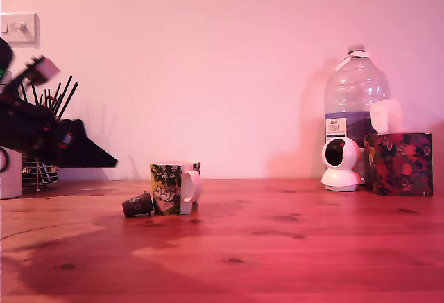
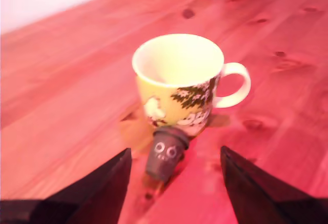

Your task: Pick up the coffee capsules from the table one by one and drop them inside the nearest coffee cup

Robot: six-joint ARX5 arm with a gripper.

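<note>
On the wooden surface (image 1: 291, 247), a dark capsule (image 2: 165, 154) is lying on its side, touching the foot of the leafy-printed mug (image 2: 179, 83). Just short of the capsule, the gripper (image 2: 174, 185) is hovering with its jaws standing wide apart, holding nothing. The mug's inside is showing white.

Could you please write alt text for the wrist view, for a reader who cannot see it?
A small dark coffee capsule lies tipped against the foot of an empty leaf-printed coffee cup on a reddish wooden table. The open gripper hangs above, its two black jaws spread either side of the capsule.
</note>
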